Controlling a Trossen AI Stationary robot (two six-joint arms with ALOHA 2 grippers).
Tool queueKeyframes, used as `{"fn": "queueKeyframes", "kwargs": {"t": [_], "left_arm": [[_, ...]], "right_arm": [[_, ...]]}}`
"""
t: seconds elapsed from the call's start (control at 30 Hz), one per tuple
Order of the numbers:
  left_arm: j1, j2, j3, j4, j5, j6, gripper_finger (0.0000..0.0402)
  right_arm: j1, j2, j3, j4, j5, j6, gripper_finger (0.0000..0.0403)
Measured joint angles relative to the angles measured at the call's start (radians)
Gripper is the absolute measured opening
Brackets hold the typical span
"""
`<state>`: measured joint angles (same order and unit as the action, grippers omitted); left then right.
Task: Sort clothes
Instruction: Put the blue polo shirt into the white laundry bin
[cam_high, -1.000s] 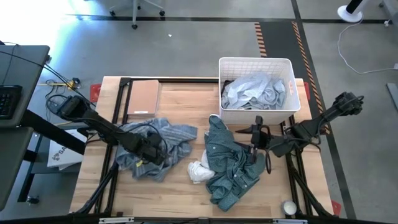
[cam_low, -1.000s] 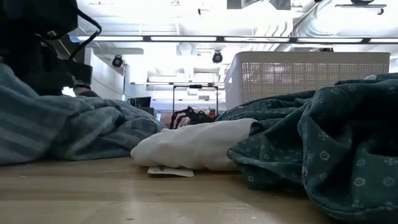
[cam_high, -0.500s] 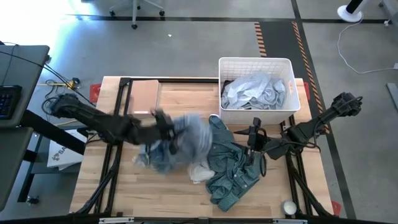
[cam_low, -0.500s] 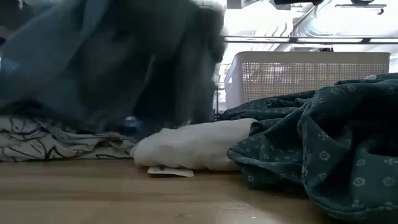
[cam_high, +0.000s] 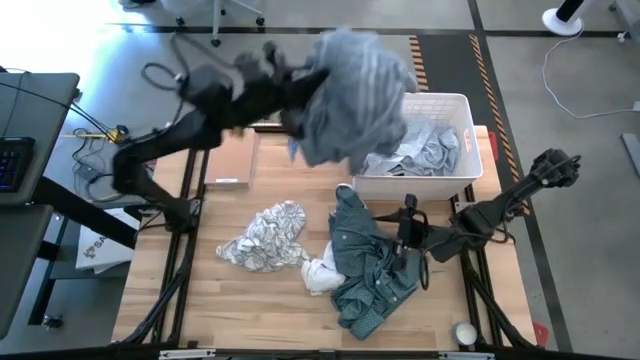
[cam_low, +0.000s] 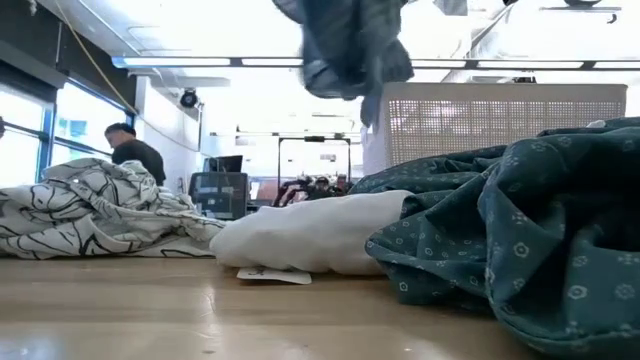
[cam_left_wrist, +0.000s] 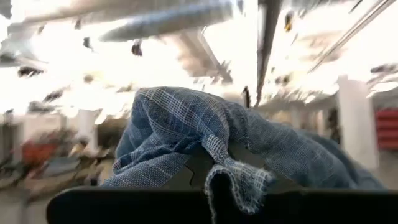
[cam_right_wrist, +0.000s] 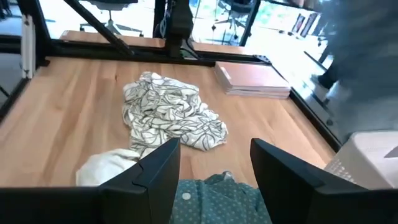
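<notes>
Bright ceiling lights and a grey floor framed the wooden worktop (cam_high: 270, 310). Raised high over its 12 o'clock edge, the left gripper (cam_high: 290, 75) was pinched shut on the striped shirt (cam_high: 355, 90), whose blue-grey folds hung in the air, bunched over the gripper in the left wrist view (cam_left_wrist: 211, 143) and dangling above the basket's near-left corner. Just beneath it, at about 1 o'clock on the worktop, the white basket (cam_high: 412, 100) held a pale grey garment (cam_high: 410, 148).

At 3 o'clock the right gripper (cam_high: 408, 238) hovered low with its fingers (cam_right_wrist: 155, 168) spread apart, touching nothing, just over the green shirt (cam_high: 370, 265), which lay crumpled from the centre toward 5 o'clock. Touching that shirt's 9 o'clock side was a small white cloth (cam_high: 320, 275), and just beside it, toward 9 o'clock, the white patterned garment (cam_high: 265, 235) lay in a loose heap. A tan pad (cam_high: 230, 155) sat at 11 o'clock. Beyond the worktop, in the low view, a person (cam_low: 135, 155) stood far back in the room.
</notes>
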<state>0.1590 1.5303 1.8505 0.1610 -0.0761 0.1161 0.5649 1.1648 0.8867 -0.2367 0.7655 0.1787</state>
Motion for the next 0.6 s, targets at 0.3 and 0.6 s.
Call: {"fn": "queueKeyframes", "kwargs": {"t": [0.3,0.6], "left_arm": [[0.166,0.474,0.507,0.197,0.295,-0.130,0.0014],[0.303,0.626,0.459,0.535,0.420,-0.530,0.0014]], "right_arm": [[0.000,0.107,0.000,0.080,0.018,0.015,0.0193],[0.020,0.156,0.000,0.156,0.019,0.046,0.0193]]}}
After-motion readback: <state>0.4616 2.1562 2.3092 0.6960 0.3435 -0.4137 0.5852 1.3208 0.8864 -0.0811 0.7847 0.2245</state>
